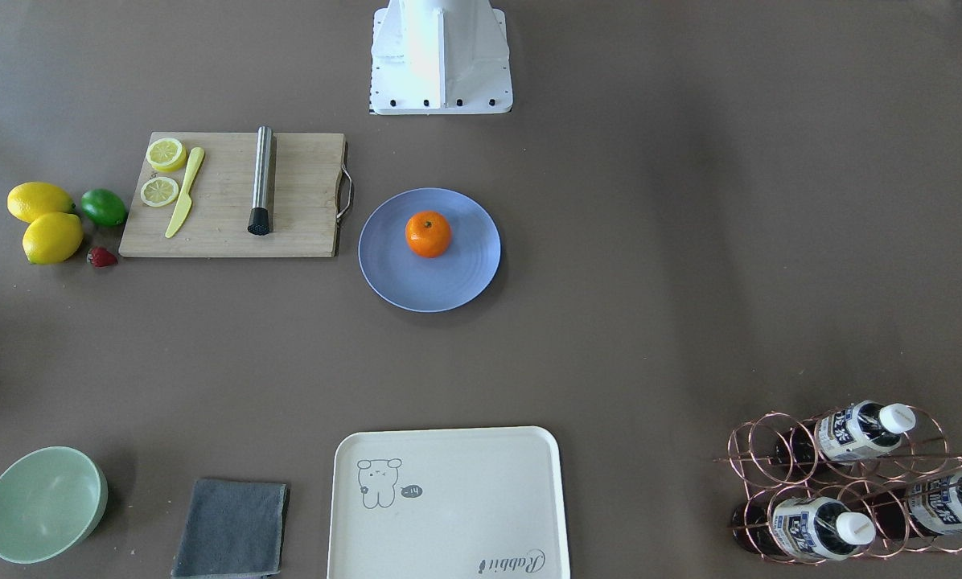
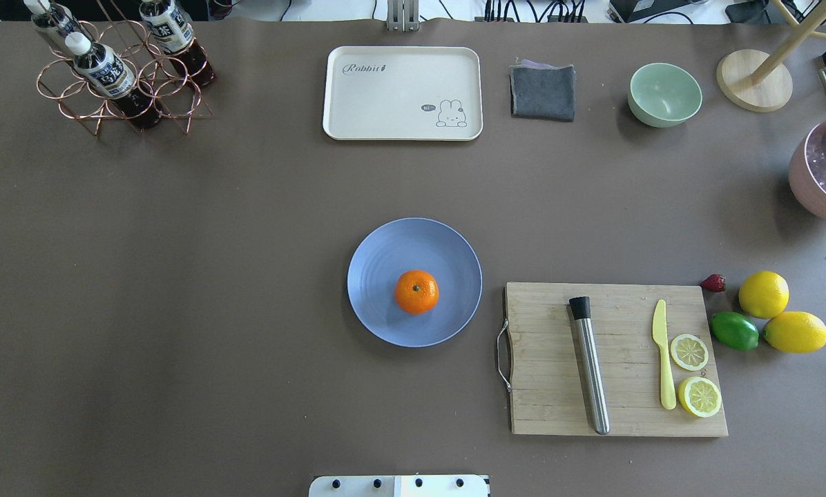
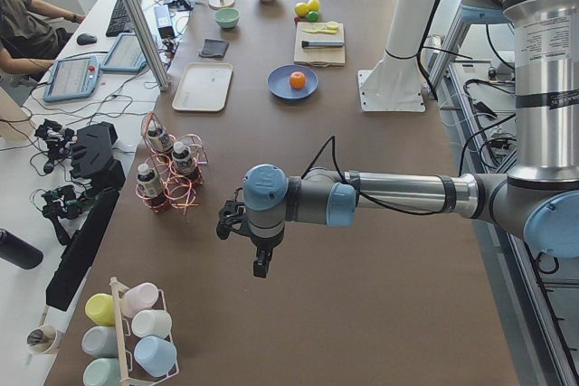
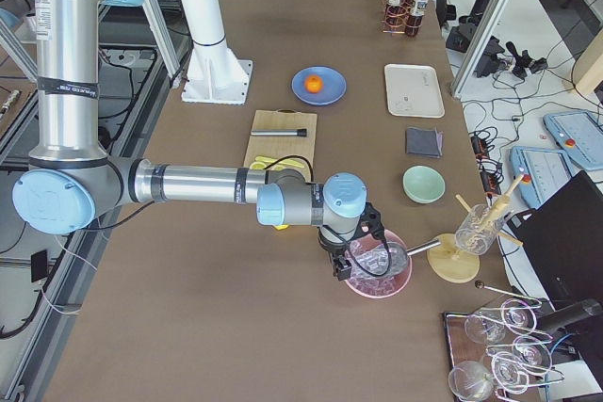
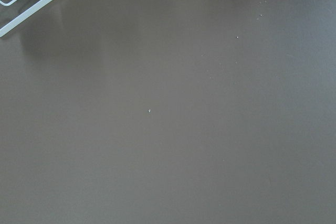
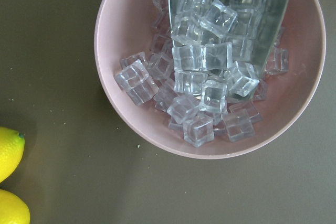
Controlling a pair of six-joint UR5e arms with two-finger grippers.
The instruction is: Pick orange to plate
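The orange (image 2: 416, 292) rests on the blue plate (image 2: 384, 257) near the middle of the table, slightly toward the robot's side of the plate's centre; it also shows as the orange (image 1: 428, 234) on the plate (image 1: 396, 273). Neither gripper is near it. My left gripper (image 3: 261, 265) hangs over bare table far off at the left end, beside the bottle rack. My right gripper (image 4: 339, 265) hovers above the pink ice bowl at the right end. Both grippers show only in the side views, so I cannot tell whether they are open or shut.
A wooden cutting board (image 2: 620, 359) with a steel muddler, yellow knife and lemon slices lies right of the plate. Lemons (image 2: 764, 294), a lime and a strawberry sit beyond it. Cream tray (image 2: 402, 93), grey cloth, green bowl (image 2: 664, 94), bottle rack (image 2: 119, 69) and pink ice bowl (image 6: 210, 66) line the far side.
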